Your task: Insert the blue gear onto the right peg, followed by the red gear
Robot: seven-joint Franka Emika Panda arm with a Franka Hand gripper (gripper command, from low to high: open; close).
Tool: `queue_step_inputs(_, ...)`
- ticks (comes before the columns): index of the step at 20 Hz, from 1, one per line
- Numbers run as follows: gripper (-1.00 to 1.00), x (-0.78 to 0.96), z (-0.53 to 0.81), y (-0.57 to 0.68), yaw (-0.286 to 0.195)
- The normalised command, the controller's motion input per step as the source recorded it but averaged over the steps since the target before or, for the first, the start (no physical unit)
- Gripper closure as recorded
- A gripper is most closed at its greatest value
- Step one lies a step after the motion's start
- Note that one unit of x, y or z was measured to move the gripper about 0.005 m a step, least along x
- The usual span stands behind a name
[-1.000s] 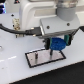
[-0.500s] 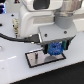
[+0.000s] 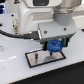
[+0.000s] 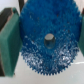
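Observation:
The blue gear [image 3: 55, 46] is held flat in my gripper [image 3: 55, 47], low over the exterior view's right part of the grey plate [image 3: 35, 59] with a black border. In the wrist view the blue gear [image 4: 46, 42] fills the picture, with green fingers [image 4: 8, 42] pressed against its toothed rim on both sides. A dark pin, which looks like the right peg [image 4: 49, 39], shows through the gear's centre hole. The plate's other pin is visible on its left part in the exterior view; the red gear is not visible.
The white table [image 3: 15, 72] surrounds the plate. A black cable [image 3: 12, 35] runs from the exterior view's left into the arm. Dark background lies at the exterior view's bottom right.
The arm has come lower with the blue gear, bringing it closer to the plate; the grip on the gear is unchanged.

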Motion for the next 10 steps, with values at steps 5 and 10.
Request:
queue_step_inputs(5,1.00,0.14,-0.06,-0.09,0.000)
queue_step_inputs(10,1.00,0.17,-0.17,-0.13,0.000)
